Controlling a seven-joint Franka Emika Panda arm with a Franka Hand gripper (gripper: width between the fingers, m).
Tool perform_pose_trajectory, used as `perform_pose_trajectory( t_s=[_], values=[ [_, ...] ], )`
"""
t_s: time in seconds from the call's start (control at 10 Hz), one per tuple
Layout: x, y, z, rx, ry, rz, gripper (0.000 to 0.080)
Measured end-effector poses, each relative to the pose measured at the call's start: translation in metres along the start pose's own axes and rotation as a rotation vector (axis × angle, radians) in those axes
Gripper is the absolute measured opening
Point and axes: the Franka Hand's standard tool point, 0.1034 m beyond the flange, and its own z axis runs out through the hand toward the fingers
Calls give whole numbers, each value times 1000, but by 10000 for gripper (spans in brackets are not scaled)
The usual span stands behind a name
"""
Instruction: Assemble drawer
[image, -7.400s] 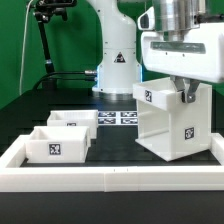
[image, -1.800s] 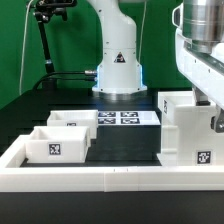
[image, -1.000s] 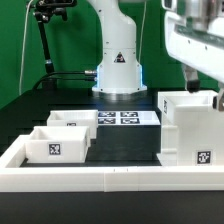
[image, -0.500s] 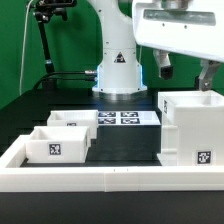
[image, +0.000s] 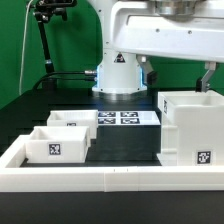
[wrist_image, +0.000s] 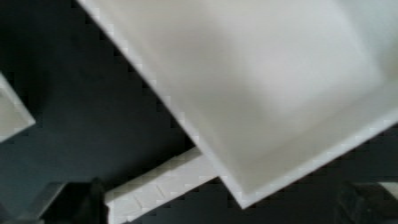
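The tall white drawer housing (image: 190, 130) stands on the table at the exterior view's right, against the border wall. Two small open-topped trays sit at the left, one in front (image: 60, 146) and one behind (image: 76, 121). My gripper (image: 178, 76) hangs above the housing, open and empty, with its dark fingers (image: 207, 78) spread clear of the housing's top. In the wrist view the housing (wrist_image: 267, 80) fills most of the picture below the gripper (wrist_image: 228, 205). The fingertips (wrist_image: 80, 200) show only as dark blurs at the corners.
The marker board (image: 125, 117) lies flat at the back middle, in front of the arm's base (image: 118, 75). A low white border wall (image: 110, 178) runs along the front and sides. A ridged white strip (wrist_image: 169, 185) shows in the wrist view.
The housing was set upright at the right and let go. The gripper opened, rose off it and shifted toward the exterior view's left. The trays have not moved.
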Motion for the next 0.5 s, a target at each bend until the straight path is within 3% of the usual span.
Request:
perform_pose_trajectory(
  t_s=[0.5],
  values=[
    [20, 67, 12, -17, 27, -509, 649]
  ],
)
